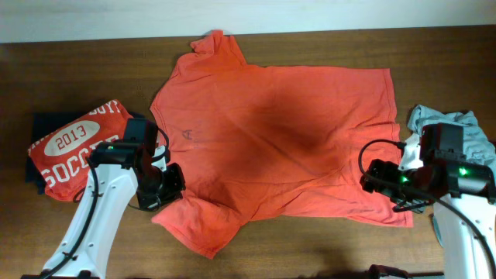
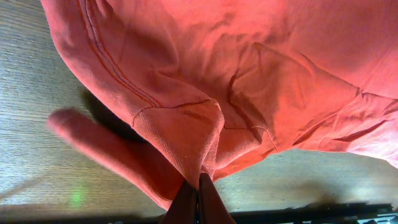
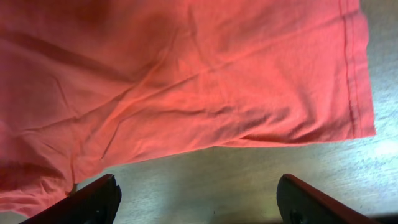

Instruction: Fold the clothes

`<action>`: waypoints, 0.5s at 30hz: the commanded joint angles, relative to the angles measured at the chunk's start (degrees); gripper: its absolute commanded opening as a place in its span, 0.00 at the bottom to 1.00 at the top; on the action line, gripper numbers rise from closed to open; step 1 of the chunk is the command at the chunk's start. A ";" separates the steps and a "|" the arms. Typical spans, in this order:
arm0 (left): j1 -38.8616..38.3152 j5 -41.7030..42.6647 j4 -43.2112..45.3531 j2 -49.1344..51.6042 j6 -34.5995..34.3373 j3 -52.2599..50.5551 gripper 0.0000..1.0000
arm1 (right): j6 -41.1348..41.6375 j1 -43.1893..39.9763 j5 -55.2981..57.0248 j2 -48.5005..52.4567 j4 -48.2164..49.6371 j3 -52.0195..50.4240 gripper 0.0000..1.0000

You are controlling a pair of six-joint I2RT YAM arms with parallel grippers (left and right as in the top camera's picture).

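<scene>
Left gripper [image 2: 198, 188] pinched shut on the edge of the orange-red T-shirt [image 1: 271, 132], lower left of overhead. Right gripper [image 3: 199, 186] spread wide and holding nothing, beside the shirt's lower-right corner. Shirt lies spread mid-frame. Folded SOCCER shirt [image 1: 74, 151] at left edge, grey-blue shirt [image 1: 443, 120] at right edge.

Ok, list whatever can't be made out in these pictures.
- Overhead: the left arm covers the end of the folded shirt's lettering.
- Overhead: the navy cloth lies mostly under that shirt.
- Overhead: the right arm hides much of the grey-blue shirt.
- Both wrist views: edges crop the spread shirt.
</scene>
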 commanded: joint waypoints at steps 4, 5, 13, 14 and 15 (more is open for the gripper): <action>0.22 -1.44 0.02 -0.50 0.94 0.52 0.01 | 2.82 -0.07 1.33 6.40 -0.66 0.20 0.82; 0.22 -1.84 0.00 -0.50 0.94 0.52 0.00 | 2.80 -0.07 1.33 7.04 -0.63 0.20 0.82; 0.22 -3.72 0.02 -0.50 0.96 0.52 0.01 | 2.75 -0.11 1.33 8.74 -1.14 0.20 0.85; 0.22 -4.04 0.04 -0.50 0.96 0.52 0.01 | 2.73 -0.11 1.33 8.74 -1.14 0.20 0.86; 0.22 -4.68 0.07 -0.50 0.96 0.52 0.02 | 2.56 -0.11 1.31 8.74 -1.16 0.20 0.86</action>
